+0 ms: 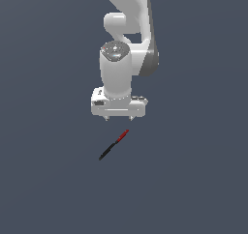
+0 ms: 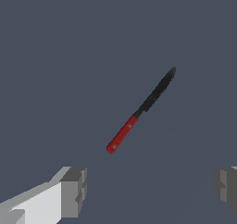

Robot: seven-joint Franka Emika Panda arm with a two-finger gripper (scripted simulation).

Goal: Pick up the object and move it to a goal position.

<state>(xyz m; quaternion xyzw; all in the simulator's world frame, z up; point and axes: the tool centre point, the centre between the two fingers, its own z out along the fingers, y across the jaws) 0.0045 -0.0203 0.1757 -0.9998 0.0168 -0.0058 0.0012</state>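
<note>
The object (image 1: 114, 144) is a thin knife, black with one red end, lying slantwise on the dark grey floor just in front of the arm in the exterior view. Its red end points toward the gripper. My white gripper (image 1: 119, 118) hangs above and just behind it, apart from it, with the fingers spread wide and nothing between them. In the wrist view the object (image 2: 141, 110) lies diagonally ahead of the two grey fingertips (image 2: 74, 190), and the gripper (image 2: 150, 188) is open.
The white arm (image 1: 127, 35) rises behind the gripper. A plain dark grey floor (image 1: 48, 180) lies all around.
</note>
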